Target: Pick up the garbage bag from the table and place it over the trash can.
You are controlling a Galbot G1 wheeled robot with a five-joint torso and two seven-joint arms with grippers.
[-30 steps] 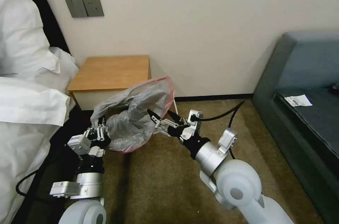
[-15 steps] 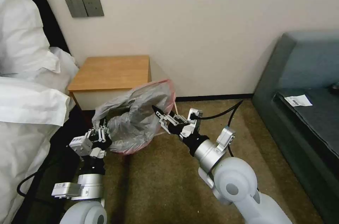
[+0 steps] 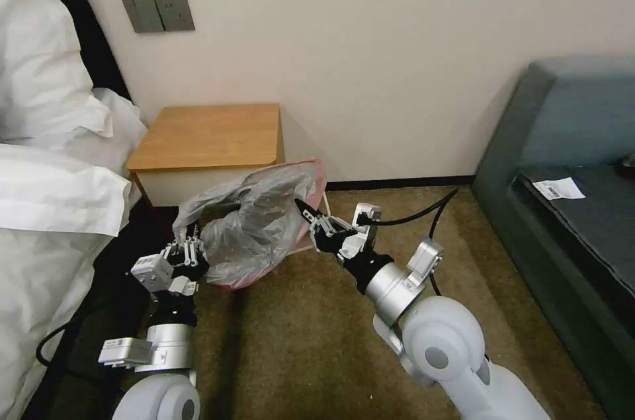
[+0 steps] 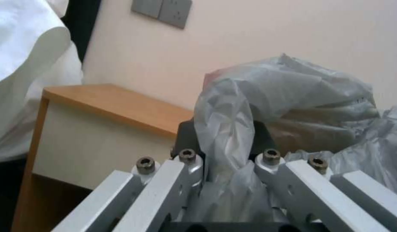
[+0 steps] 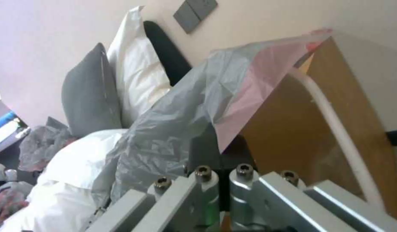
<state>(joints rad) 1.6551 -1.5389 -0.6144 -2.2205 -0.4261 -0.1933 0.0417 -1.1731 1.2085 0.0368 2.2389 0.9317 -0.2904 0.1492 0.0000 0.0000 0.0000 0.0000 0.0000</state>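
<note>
While both arms hold it spread, the thin crinkly translucent grey plastic garbage bag with pinkish-red edge [image 3: 254, 225] hangs in front of and below the worktop, a small orange-brown wooden nightstand with white drawer front [image 3: 208, 135], off its top.

Item 1, left gripper [image 3: 186, 249]: below the worktop's front, jaws clamped on a bunched fold of the bag; the left wrist view shows plastic pinched between its fingers [image 4: 188, 141].

Item 2, right gripper [image 3: 309, 213]: to the right of the worktop's front corner, jaws together on the bag's pink-edged rim.

Item 3, drawstring: a whitish loop [image 5: 336, 129] shows under the bag's pink edge in the right wrist view; no trash can is seen.

Step in hand, by my reading: the pick is done and the mouth is being held stretched. The next move would call for keeping the mouth stretched while drawing the rim to the right to open the bag wider.

Writing: a white paper slip [image 3: 559, 189] lies on the grey sofa [image 3: 569, 142], far right of the worktop, its print too small to read. No brands legible.
</note>
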